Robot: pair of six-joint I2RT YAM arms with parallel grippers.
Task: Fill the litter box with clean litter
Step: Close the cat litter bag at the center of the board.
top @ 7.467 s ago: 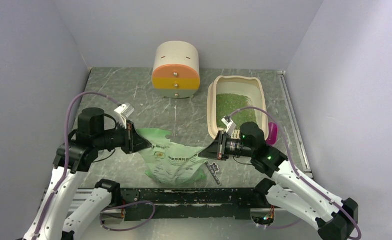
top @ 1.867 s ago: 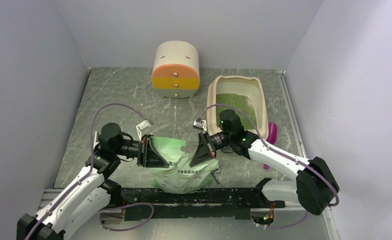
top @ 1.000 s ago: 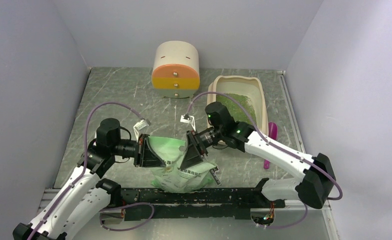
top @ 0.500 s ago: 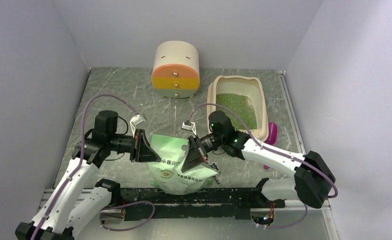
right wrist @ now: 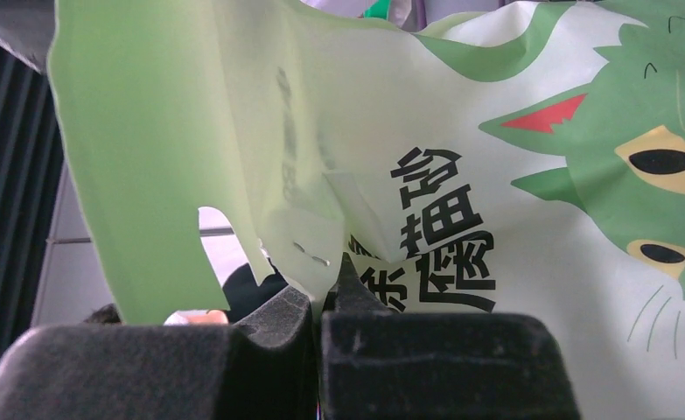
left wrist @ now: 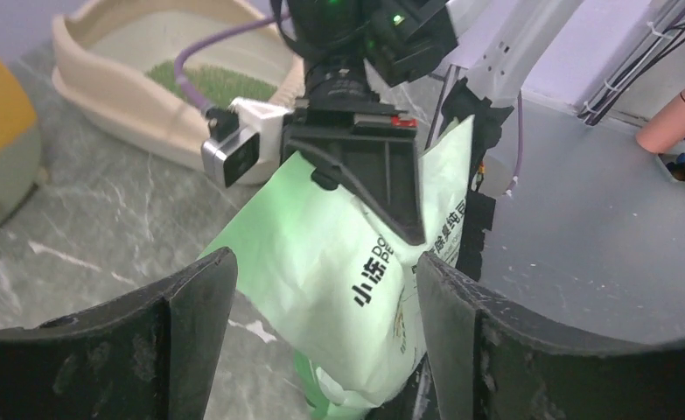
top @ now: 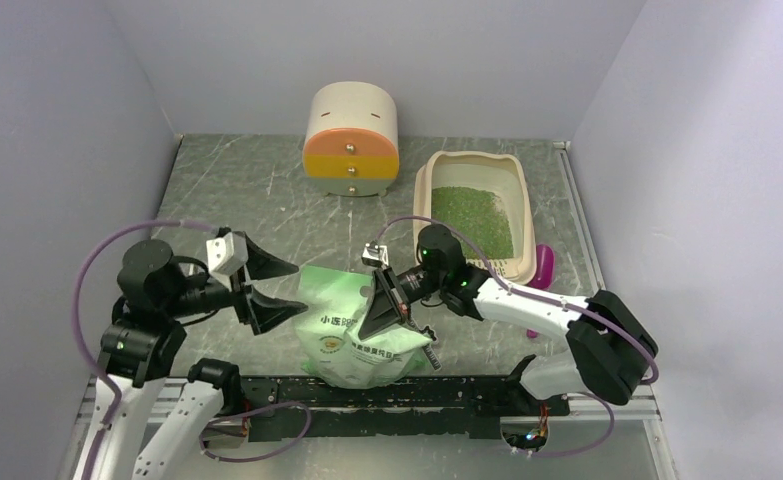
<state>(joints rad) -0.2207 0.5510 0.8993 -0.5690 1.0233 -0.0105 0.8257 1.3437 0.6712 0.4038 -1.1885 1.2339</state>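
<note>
My right gripper (right wrist: pixel 321 302): pinched shut on the bag's (top: pixel 352 335) top edge.
My left gripper (top: pixel 297 288): wide open, holding nothing, just left of the bag.
Task's thing: the litter box (top: pixel 422 200) sits beyond the bag, to its right, with litter (top: pixel 472 215) partly covering its floor.
Risk: held on one side only, the bag may slump, tear at the pinch, or spill onto the surface (top: pixel 267 190).
Hidden: the bag's mouth and how much it holds.

Left end effector (top: pixel 300 288) now off bag (top: pixel 352 335)

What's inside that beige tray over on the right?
The litter box holds light-green litter granules across most of its floor; the far end is bare beige. Its near-left corner is covered by the right arm.
</note>
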